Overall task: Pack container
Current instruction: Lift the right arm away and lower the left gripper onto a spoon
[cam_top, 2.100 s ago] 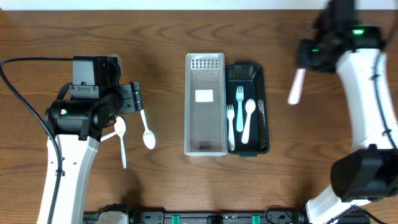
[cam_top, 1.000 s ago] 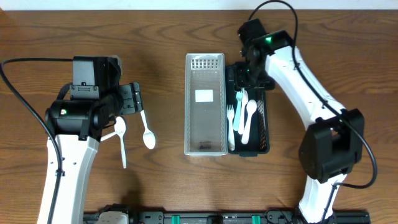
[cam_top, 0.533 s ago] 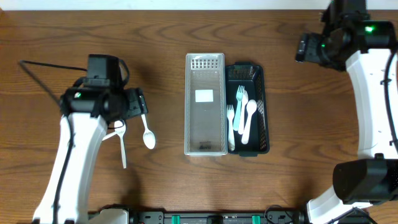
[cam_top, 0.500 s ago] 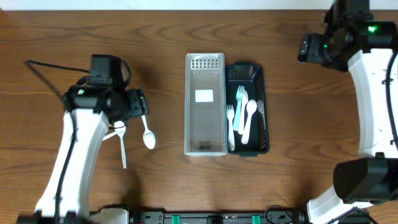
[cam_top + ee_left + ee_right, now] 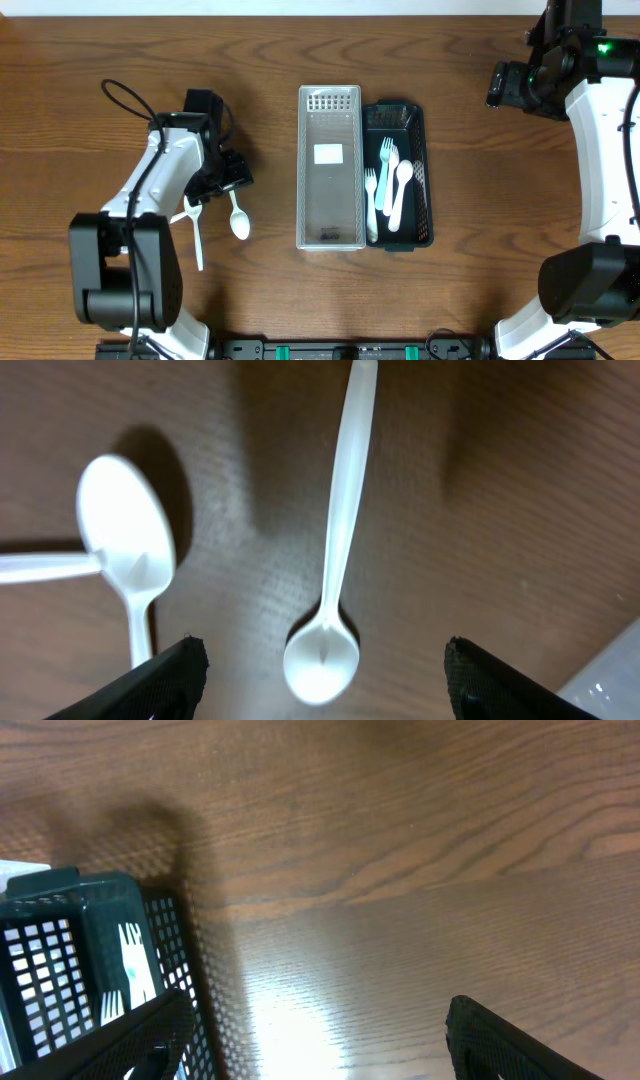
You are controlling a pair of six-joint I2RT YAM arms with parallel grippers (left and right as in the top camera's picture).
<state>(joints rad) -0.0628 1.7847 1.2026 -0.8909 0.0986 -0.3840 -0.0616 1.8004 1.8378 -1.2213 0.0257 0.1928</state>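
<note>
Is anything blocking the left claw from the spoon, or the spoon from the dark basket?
Nothing visible lies between the open left gripper and the spoon. The clear container stands between spoon and dark basket.

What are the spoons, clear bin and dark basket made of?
Spoons: likely white plastic, smooth and slightly glossy, with thin moulded handles. Bin: clear plastic by the look, with see-through walls. Basket: probably dark plastic, with a moulded grid of holes.
</note>
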